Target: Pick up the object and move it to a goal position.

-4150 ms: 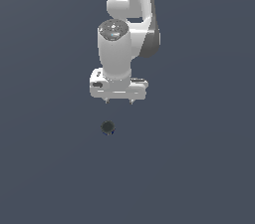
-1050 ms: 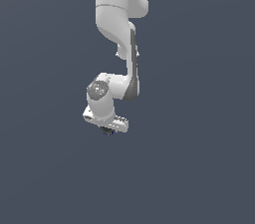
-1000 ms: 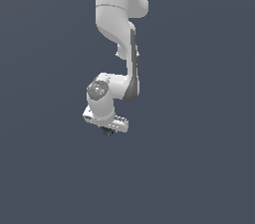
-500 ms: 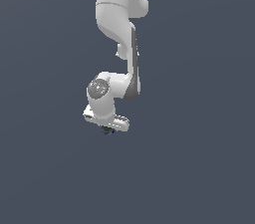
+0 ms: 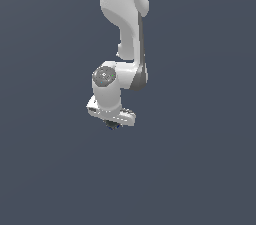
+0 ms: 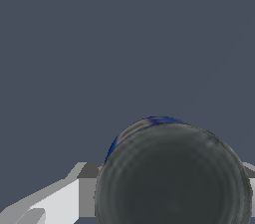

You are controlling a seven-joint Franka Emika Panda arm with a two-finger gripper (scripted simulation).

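The jaws are clenching the object (image 6: 172, 173) (low centre of both frames); carrying to goal is remaining.

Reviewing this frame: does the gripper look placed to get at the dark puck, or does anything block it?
Probably yes. The gripper sits right over the puck, which fills the wrist view beside one finger; nothing else lies near. It is already clamped.

The arm (image 5: 125, 29) is reaching down from above, the tool (image 5: 112, 125) at its foot; the puck (image 5: 113, 125) is sitting directly beneath, between the fingers (image 6: 55, 203).
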